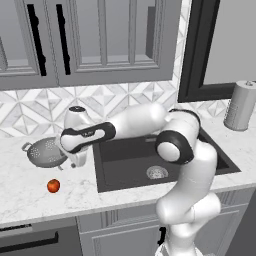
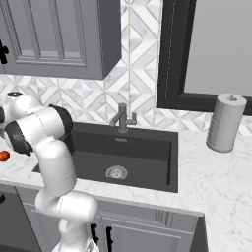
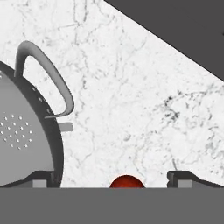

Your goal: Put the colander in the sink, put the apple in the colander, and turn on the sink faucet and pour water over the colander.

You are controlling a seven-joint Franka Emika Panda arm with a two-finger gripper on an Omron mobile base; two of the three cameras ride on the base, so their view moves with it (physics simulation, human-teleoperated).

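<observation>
Colander [image 1: 46,151] sits on the bench [image 1: 30,200] left of the sink [image 1: 125,160], apple [image 1: 53,186] just in front of it. Rigid thin metal, likely light but slick; best bet is to pinch the rim or a loop handle [image 3: 48,70]. Pincer [image 3: 111,178] wide open, empty, over the bench between the colander and the sink.
</observation>
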